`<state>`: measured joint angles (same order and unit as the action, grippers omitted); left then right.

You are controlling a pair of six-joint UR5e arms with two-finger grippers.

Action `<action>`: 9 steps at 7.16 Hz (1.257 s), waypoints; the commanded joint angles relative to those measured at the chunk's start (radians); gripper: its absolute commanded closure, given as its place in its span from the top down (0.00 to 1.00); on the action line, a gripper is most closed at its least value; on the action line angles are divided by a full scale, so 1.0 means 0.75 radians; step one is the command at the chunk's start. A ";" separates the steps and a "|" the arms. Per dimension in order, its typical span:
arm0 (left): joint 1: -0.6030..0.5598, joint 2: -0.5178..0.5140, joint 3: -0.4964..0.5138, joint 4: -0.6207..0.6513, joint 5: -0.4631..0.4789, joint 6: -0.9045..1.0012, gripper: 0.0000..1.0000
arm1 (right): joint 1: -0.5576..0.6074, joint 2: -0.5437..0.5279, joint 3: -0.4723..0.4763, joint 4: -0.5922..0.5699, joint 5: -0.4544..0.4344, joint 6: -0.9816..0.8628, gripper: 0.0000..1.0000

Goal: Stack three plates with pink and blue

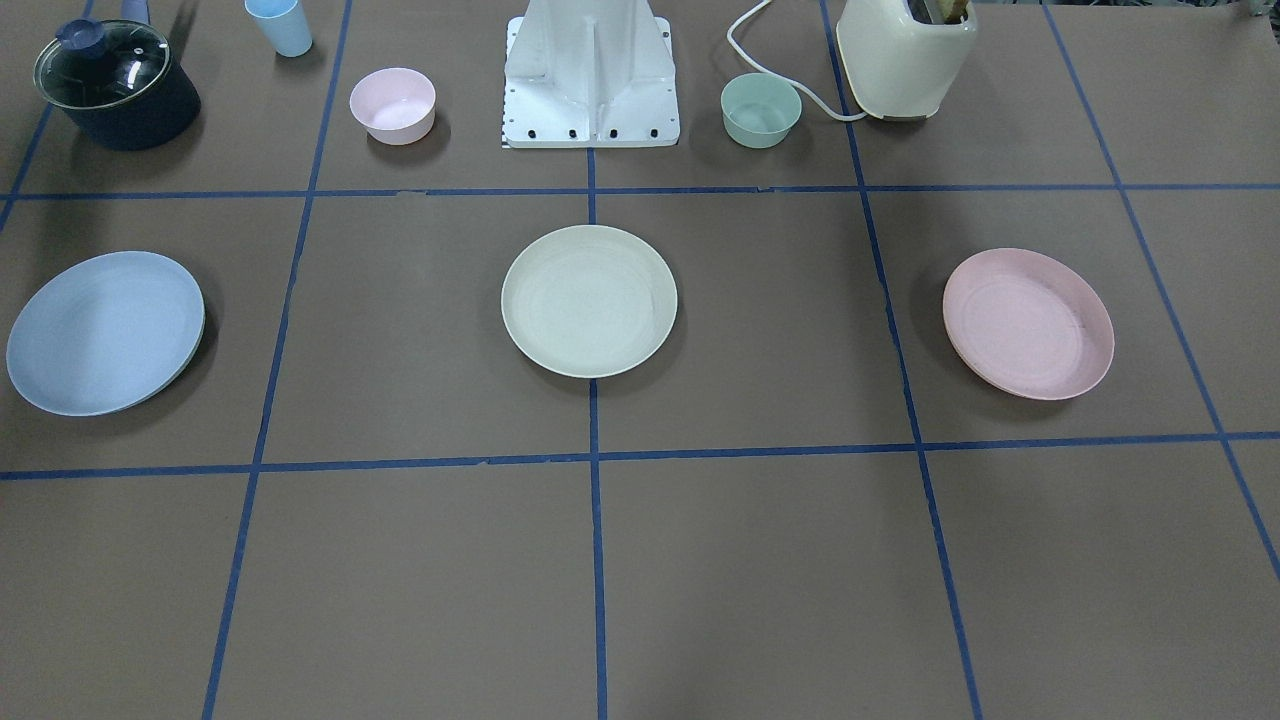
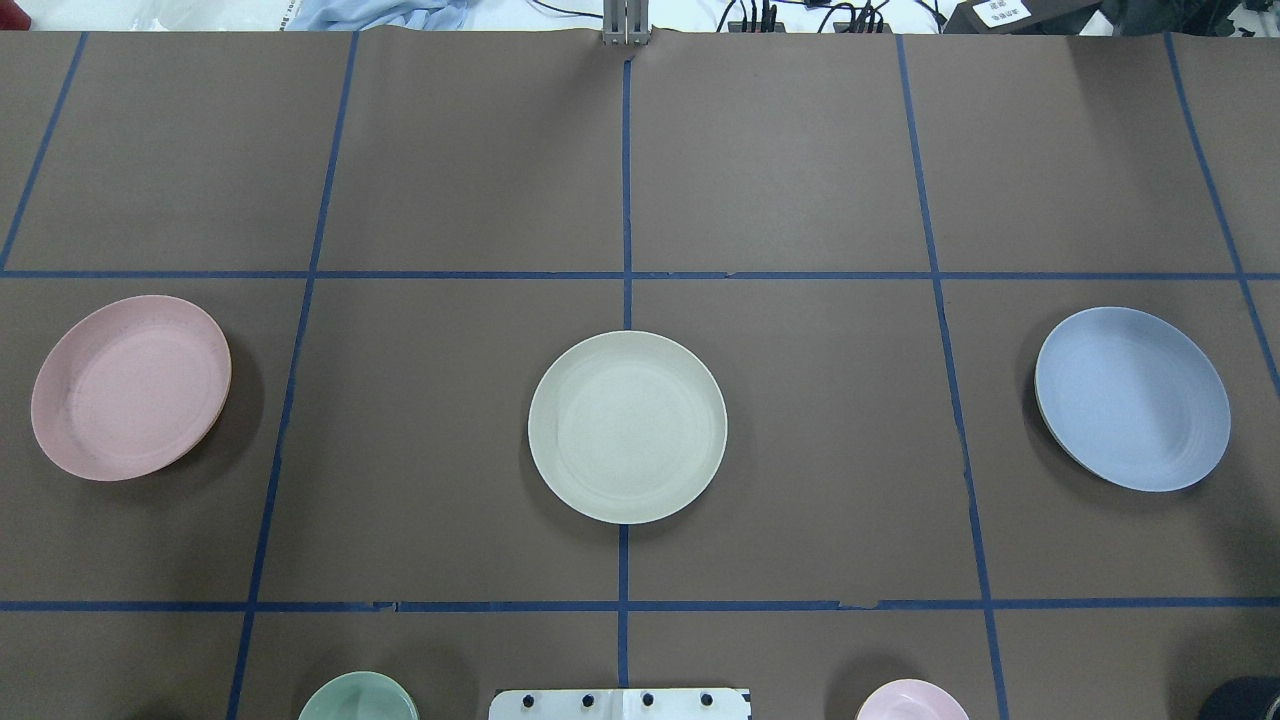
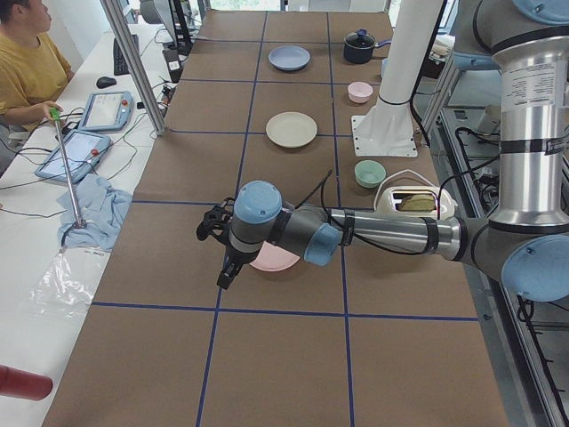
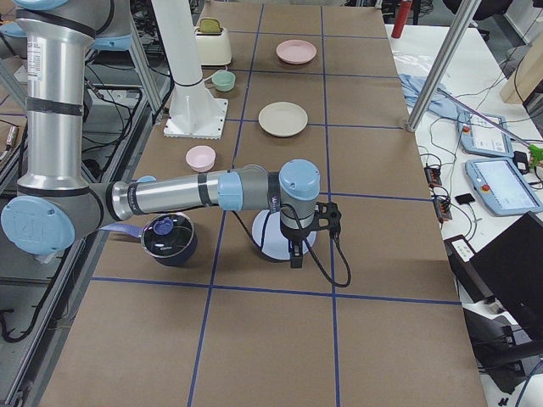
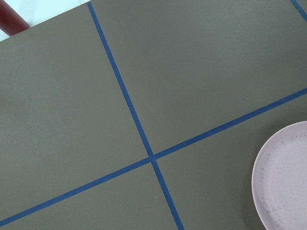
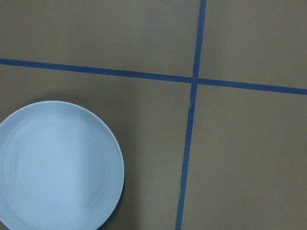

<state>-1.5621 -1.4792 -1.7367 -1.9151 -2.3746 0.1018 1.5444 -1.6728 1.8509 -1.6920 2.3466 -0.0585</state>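
Three plates lie apart in a row on the brown table. The cream plate [image 1: 589, 300] [image 2: 627, 427] is in the middle. The pink plate [image 1: 1028, 323] [image 2: 130, 387] [image 5: 285, 177] is on my left side. The blue plate [image 1: 105, 332] [image 2: 1132, 397] [image 6: 57, 165] is on my right side. My left gripper [image 3: 224, 271] hangs above the pink plate [image 3: 274, 261], seen only in the exterior left view. My right gripper [image 4: 294, 253] hangs above the blue plate [image 4: 265, 242], seen only in the exterior right view. I cannot tell whether either is open or shut. No fingers show in the wrist views.
Along the robot's side stand a dark pot with a glass lid [image 1: 118, 85], a light-blue cup [image 1: 280, 25], a small pink bowl [image 1: 392, 104], the white robot base [image 1: 590, 80], a green bowl [image 1: 761, 109] and a cream toaster [image 1: 905, 55]. An operator [image 3: 27, 71] sits beyond the table's far edge.
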 commanded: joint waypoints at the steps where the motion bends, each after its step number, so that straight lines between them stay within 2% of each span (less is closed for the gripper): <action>1: 0.009 -0.002 -0.026 0.001 -0.012 -0.013 1.00 | 0.000 -0.009 -0.036 -0.002 0.000 -0.092 1.00; 8: 0.015 0.037 -0.010 -0.009 -0.031 -0.011 1.00 | -0.016 -0.011 -0.077 -0.002 0.031 -0.075 1.00; 9: 0.017 0.037 -0.010 -0.009 -0.031 -0.011 1.00 | -0.024 -0.007 -0.079 0.041 0.043 -0.075 1.00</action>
<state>-1.5507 -1.4524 -1.7442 -1.9223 -2.3974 0.0939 1.5322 -1.6811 1.7974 -1.6854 2.3668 -0.1145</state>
